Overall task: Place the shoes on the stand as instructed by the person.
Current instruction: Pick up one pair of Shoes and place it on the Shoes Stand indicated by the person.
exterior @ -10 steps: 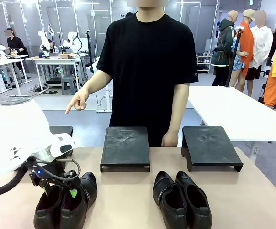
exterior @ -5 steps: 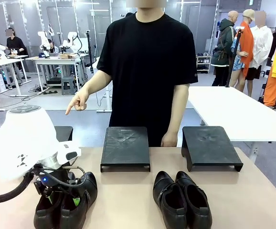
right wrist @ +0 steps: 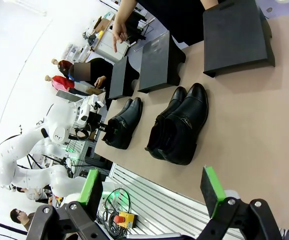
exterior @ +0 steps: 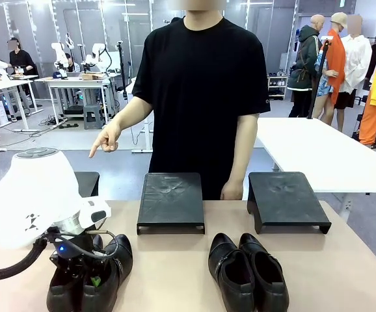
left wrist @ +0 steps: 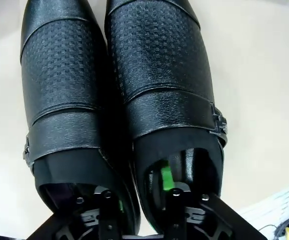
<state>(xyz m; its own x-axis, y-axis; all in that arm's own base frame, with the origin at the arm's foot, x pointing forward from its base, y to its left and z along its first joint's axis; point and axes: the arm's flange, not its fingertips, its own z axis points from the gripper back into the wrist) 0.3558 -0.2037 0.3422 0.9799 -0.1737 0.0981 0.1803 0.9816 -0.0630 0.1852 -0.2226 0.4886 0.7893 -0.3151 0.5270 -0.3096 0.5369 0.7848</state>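
The left pair of black shoes (exterior: 90, 279) stands at the table's near left, and my left gripper (exterior: 92, 276) is sunk into it. In the left wrist view one finger sits inside each shoe (left wrist: 154, 85), and the left gripper (left wrist: 142, 192) pinches the two touching inner walls between its green pads (left wrist: 165, 177). The right pair of shoes (exterior: 248, 270) lies untouched at centre right. The person (exterior: 201, 84) in a black T-shirt points a hand (exterior: 105, 140) towards the left. My right gripper (right wrist: 149, 187) hangs open above the table's near edge, well back from both pairs (right wrist: 177, 127).
Three black stands line the far side: the left stand (exterior: 87, 182) half hidden behind my left arm, the middle stand (exterior: 170, 201) and the right stand (exterior: 285, 200). The person's other hand (exterior: 230, 190) rests between the middle and right stands. Bare tabletop (exterior: 168, 273) separates the pairs.
My left gripper has sunk lower into the left pair of shoes. The person's pointing hand and the right pair have not moved.
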